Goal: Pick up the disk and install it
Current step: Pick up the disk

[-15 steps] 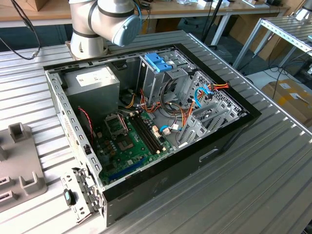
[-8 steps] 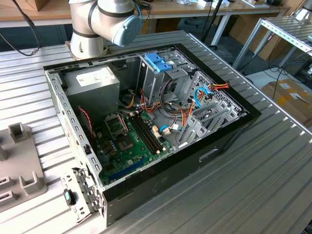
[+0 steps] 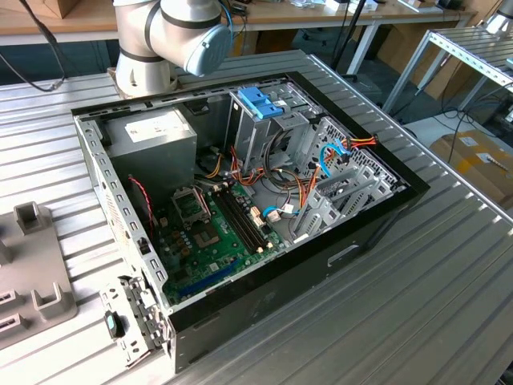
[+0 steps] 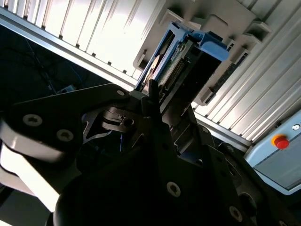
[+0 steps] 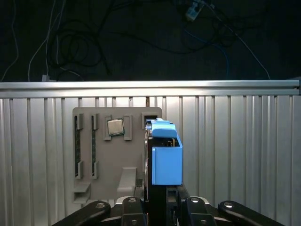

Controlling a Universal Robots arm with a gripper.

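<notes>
Tool [image 5: 162,194] clenched on the disk [image 5: 167,160]: in both wrist views the dark jaws flank it, one on each broad face, with the disk edge-on and its light-blue rail and end tab pointing away from the wrist. The disk hangs over the grey holder tray [image 5: 120,155], which lies on the ribbed metal surface [image 3: 417,305] near its edge. Cannot tell whether the far end sits in a tray slot or is clear of it. The tray also carries a small square chip [image 5: 115,127]. The exterior view shows the open computer case [image 3: 264,309] well apart from the tray, on the exterior view's right of it, with the tall metal cage [image 3: 248,136] inside, topped by a blue bracket [image 3: 260,103]. Handling, as a judgement: the disk is stiff and dense for its size, with smooth metal faces that could slip, and it is shock-sensitive. The plastic rail and tab flex, so take hold on the broad faces mid-body, not by the tab or the connector end. Off-centre grip likely tilts it.
</notes>
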